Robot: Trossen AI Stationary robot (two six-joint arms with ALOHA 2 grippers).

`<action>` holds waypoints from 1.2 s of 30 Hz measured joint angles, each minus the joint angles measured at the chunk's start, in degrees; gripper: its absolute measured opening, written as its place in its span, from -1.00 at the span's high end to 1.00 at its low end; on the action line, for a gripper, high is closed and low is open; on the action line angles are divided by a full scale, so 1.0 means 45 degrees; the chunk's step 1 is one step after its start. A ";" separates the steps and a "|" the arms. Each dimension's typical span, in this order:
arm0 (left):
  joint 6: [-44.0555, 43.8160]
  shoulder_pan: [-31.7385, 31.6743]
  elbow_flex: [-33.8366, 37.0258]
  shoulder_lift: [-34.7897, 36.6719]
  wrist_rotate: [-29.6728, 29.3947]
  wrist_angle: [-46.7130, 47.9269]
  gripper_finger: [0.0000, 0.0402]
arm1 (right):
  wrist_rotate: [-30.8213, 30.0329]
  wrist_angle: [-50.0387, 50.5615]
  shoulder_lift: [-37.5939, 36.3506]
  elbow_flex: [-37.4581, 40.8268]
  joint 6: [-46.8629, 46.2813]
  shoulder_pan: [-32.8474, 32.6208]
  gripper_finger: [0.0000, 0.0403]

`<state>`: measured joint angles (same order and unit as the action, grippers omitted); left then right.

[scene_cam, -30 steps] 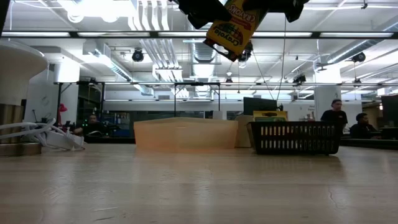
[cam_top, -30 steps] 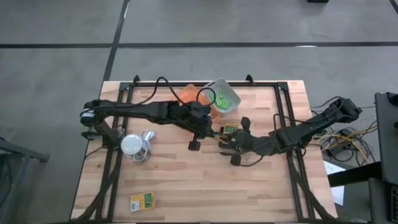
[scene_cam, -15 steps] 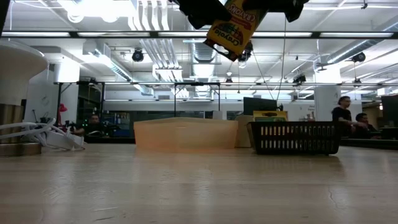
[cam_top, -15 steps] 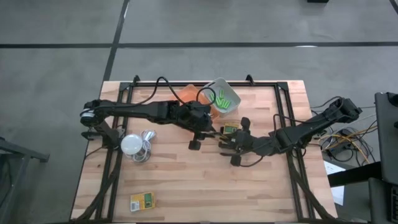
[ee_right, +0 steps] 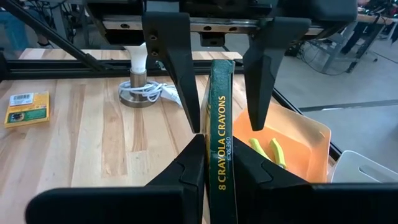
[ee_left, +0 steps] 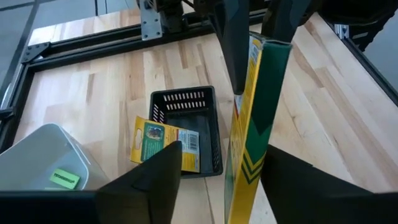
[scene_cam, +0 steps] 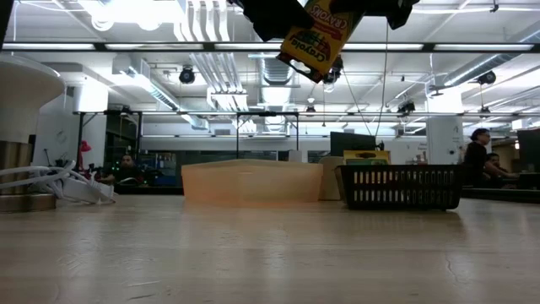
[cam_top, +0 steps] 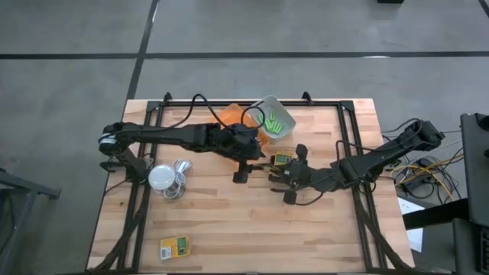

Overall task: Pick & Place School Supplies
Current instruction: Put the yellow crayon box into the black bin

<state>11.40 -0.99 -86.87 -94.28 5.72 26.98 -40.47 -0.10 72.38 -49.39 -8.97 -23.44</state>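
Mid-table, above the wood: my right gripper (ee_right: 219, 140) is clamped on the broad faces of a crayon box (ee_right: 218, 93), holding it off the table (cam_top: 229, 221). In the low view the box hangs tilted, well clear of the surface.

My left gripper (ee_left: 221, 149) faces it from the other side with its fingers half open. One finger stands on each side of the box, and I cannot tell whether either touches the cardboard.

Below the pair sits a small black basket (ee_left: 214, 134) with a second box (ee_left: 165, 144) leaning over its rim. A third box (cam_top: 175, 246) lies flat near the table's front left corner, well apart from both arms.

Lime-green sticks (ee_right: 277, 152) rest in the orange bin (ee_right: 308, 134) at the back edge, and a grey bin (cam_top: 284, 114) stands just beside it. The white round thing (cam_top: 161, 177) with its coiled cable sits under my left arm.
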 joint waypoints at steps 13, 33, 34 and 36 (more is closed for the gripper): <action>-0.1435 -0.0012 -0.0034 0.1237 -0.0159 0.0594 -0.11 | -0.0009 0.0074 0.0000 0.0000 0.0000 0.0000 0.81; -0.4735 0.0743 0.9589 0.6450 -0.0945 -1.2288 0.02 | -0.0048 -0.4475 -0.0613 0.0005 0.2330 0.0000 0.81; -0.5154 0.0743 1.0439 0.6451 -0.0947 -1.4258 0.02 | -0.0042 -0.4503 -0.0613 0.0005 0.2331 -0.0002 0.81; -0.5861 0.0743 1.1935 0.6143 -0.1023 -1.8070 0.02 | 0.0000 -0.4503 -0.0608 0.0005 0.2327 0.0000 0.81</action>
<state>-14.97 2.35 -33.16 -66.64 1.11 -54.33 -40.47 -20.36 69.65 -49.36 1.50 -23.44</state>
